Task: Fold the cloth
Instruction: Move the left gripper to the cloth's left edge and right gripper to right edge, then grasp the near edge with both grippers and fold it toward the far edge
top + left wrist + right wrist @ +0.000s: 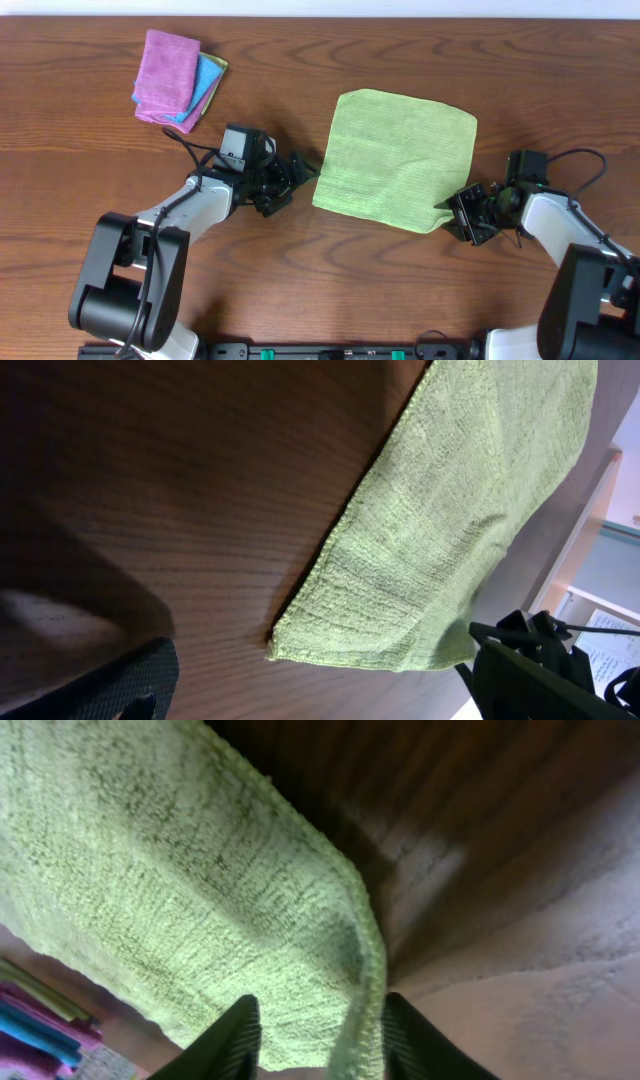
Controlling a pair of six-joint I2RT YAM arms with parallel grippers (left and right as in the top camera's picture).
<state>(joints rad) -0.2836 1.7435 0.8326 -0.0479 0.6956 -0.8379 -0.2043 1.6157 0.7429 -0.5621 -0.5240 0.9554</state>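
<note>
A green cloth [400, 160] lies spread flat on the wooden table, with a slight wrinkle near its middle. My left gripper [298, 180] is open and empty, low over the table just left of the cloth's near-left corner [285, 645]. Both of its dark fingers [110, 685] show at the bottom of the left wrist view. My right gripper [455, 212] is at the cloth's near-right corner. In the right wrist view its jaws [320, 1045] are apart, with the cloth's raised edge [365, 970] between them.
A stack of folded cloths [175, 80], pink on top of blue and yellow, sits at the back left and shows in the right wrist view [30, 1030]. The right arm [540, 670] shows beyond the cloth in the left wrist view.
</note>
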